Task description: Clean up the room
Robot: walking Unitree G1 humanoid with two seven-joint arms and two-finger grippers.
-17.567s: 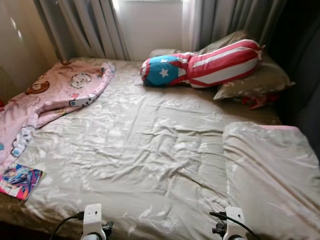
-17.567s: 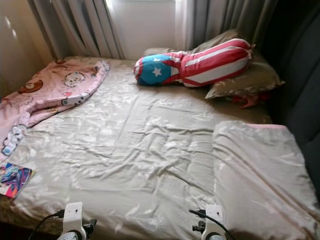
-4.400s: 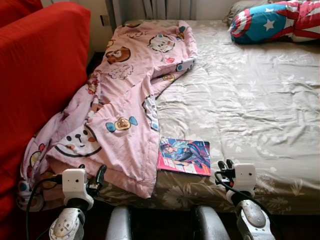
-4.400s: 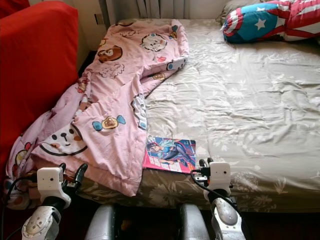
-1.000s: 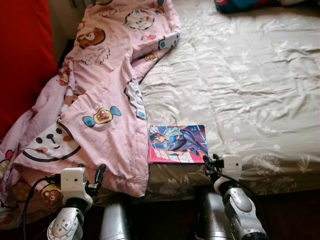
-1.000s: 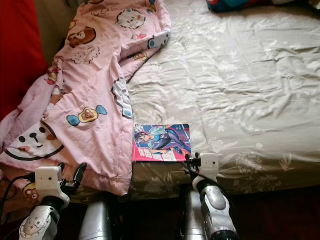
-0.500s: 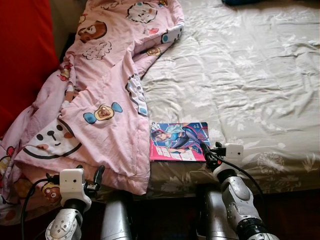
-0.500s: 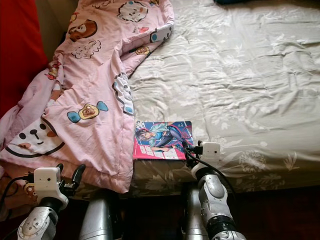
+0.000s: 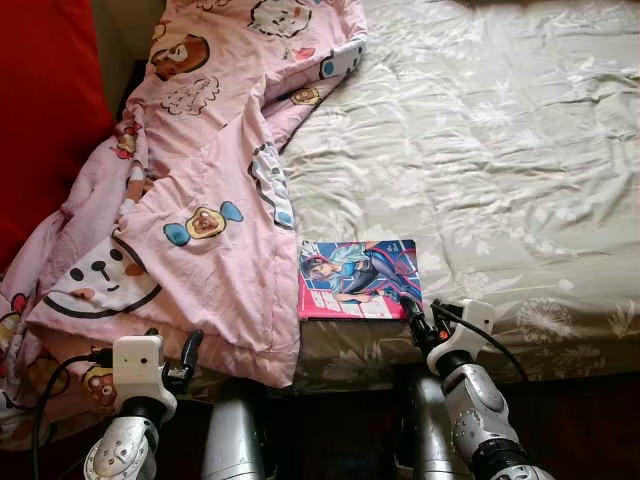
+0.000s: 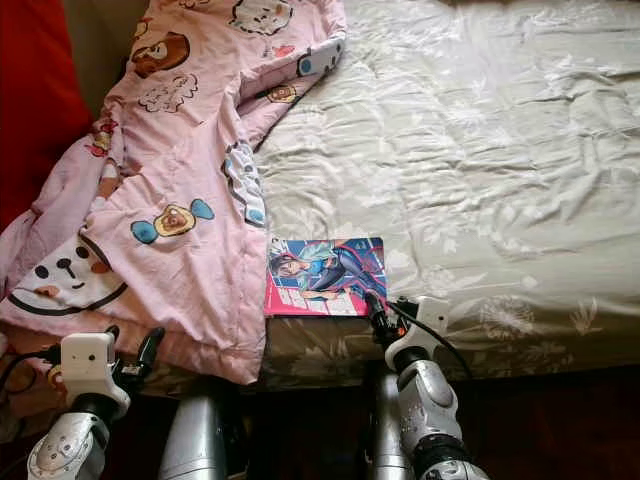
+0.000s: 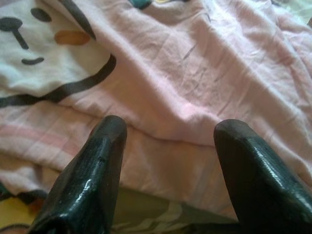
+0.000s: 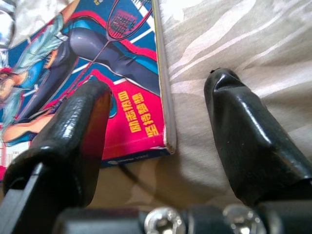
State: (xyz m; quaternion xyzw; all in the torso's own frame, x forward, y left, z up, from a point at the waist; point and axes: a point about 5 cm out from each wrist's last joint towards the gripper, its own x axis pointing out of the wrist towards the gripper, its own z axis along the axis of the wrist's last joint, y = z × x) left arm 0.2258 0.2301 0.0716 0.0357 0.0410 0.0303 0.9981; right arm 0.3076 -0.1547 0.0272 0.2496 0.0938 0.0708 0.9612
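Since half-second-earlier frame, I noted right gripper (image 12: pixel 156 126) stayed at book (image 9: pixel 358 279) corner on bed (image 9: pixel 520 180); fingers apart, straddling spine edge. Left gripper (image 11: pixel 168 146) spread, facing pink blanket (image 11: pixel 185 73).

— Hidden under the pink blanket (image 9: pixel 190 190)?
— Left part of the bed (image 9: pixel 520 150), all the way down to the near edge. Also cut off at the top and right of both eye views.
— And the comic book (image 9: pixel 360 279)?
— Left edge tucked just beneath the blanket's hem. Lettering on the cover too small to read from the head; in the right wrist view, cropped by the frame and partly masked by one black finger of the right claw (image 12: pixel 156 161).
— Red furniture (image 9: pixel 40 100)?
— Cropped at the left edge, so cannot tell what kind.
— Left claw (image 11: pixel 168 161)?
— Fingertips blurred, close to the lens.
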